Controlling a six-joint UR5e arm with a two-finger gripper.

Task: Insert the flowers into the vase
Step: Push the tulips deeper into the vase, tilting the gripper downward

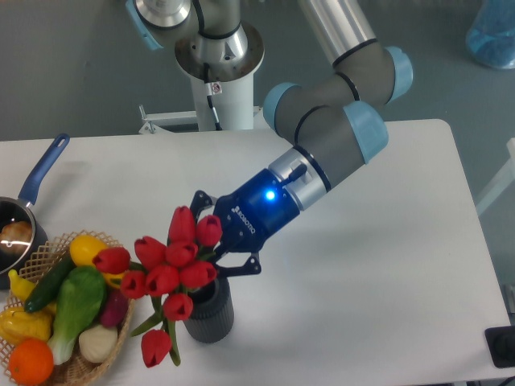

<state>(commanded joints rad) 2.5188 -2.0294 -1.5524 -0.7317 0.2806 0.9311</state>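
A white table [386, 265] fills most of the frame, its rounded far corner at upper right. On it, near the lower middle, stands the vase [211, 314], dark grey and ribbed. At lower left sits a wicker basket [88, 363], cut off by the frame edge. Just above it, at the left edge, rests a saucepan [16, 229], its blue handle angled toward upper right.

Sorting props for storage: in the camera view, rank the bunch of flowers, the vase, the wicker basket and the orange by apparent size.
1. wicker basket, partly cropped
2. flowers
3. vase, partly hidden
4. orange
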